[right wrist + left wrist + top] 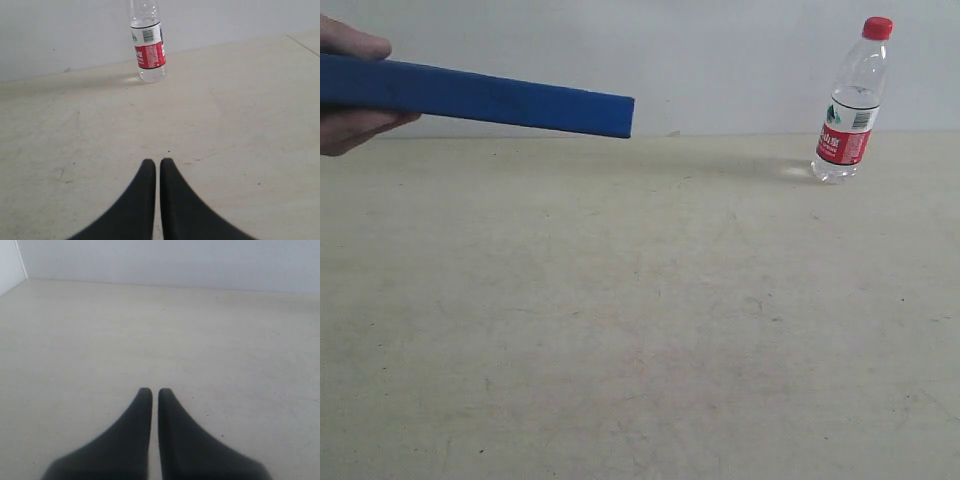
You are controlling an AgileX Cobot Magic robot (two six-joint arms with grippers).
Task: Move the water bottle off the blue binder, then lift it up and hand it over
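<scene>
The water bottle (853,103), clear with a red cap and a red, white and green label, stands upright on the table at the far right, near the back wall. The right wrist view shows the bottle (147,42) well ahead of my right gripper (157,162), which is shut and empty. A person's hand (348,85) at the far left holds the blue binder (480,96) in the air above the table, apart from the bottle. My left gripper (155,391) is shut with nothing in it, over bare table. Neither gripper shows in the exterior view.
The pale, scuffed table (640,320) runs back to a white wall (720,60). The binder's free corner (625,115) juts toward the middle of the exterior view, above the table.
</scene>
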